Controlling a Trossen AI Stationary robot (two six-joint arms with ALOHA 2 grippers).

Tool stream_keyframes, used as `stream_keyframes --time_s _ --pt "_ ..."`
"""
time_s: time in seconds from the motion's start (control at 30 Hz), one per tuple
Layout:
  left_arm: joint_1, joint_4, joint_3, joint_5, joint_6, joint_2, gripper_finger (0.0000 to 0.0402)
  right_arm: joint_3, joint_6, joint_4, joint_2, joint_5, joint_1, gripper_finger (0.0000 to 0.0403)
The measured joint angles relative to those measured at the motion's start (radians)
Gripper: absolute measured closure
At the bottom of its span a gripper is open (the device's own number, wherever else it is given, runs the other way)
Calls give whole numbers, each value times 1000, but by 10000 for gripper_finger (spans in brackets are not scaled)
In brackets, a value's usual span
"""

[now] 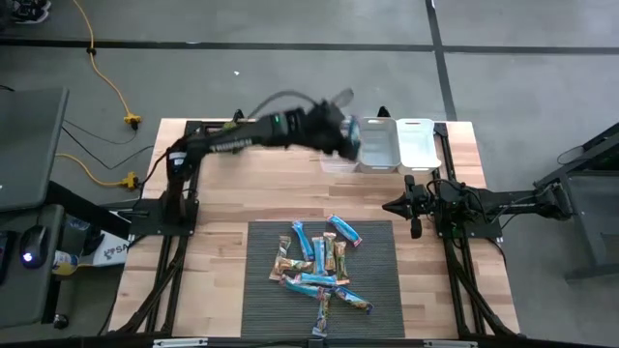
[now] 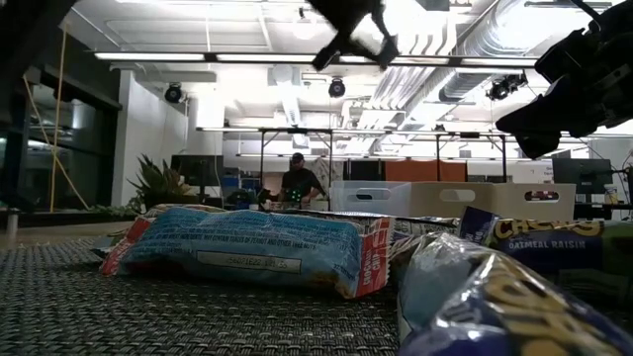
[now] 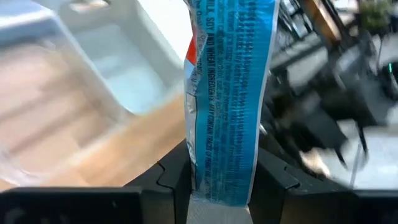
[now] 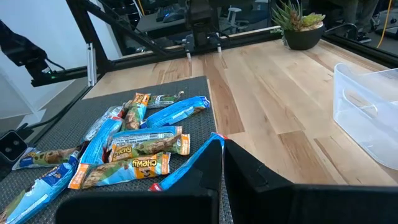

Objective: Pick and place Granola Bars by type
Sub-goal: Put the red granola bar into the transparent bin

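My left gripper [image 1: 346, 135] is stretched out to the far side of the table, beside the row of plastic bins [image 1: 377, 145], and is shut on one blue granola bar [image 3: 227, 93]. The other granola bars [image 1: 319, 271], blue ones and green-and-orange ones, lie in a loose heap on the dark mat [image 1: 261, 300]; they also show in the right wrist view [image 4: 137, 146]. My right gripper [image 1: 387, 206] waits shut just off the mat's far right corner and touches nothing. My left gripper pinches the blue bar by one end [image 3: 219, 177] between its two fingers [image 3: 171, 180]. The rest of the wrapper sticks out past the fingertips. The bar is lifted clear of the table, above the bins [image 3: 124, 68].
Three bins stand side by side at the far edge: a clear one [image 1: 338, 162], then two paler ones [image 1: 418, 143]. Bare wood lies between bins and mat. The right arm's base [image 1: 464, 208] is at the right edge. A person [image 2: 300, 183] stands far back in the room.
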Motion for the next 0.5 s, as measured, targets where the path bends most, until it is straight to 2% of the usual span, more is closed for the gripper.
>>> stream_keyframes --time_s 0.27,0.43,0.5 --pt "220 -2 -1 194 -76 17 285 0 0 0 0 0 0 402" --pt "282 42 -3 356 -106 93 285 0 0 0 0 0 0 402" --pt "282 88 0 387 -108 133 285 0 0 0 -1 0 0 402"
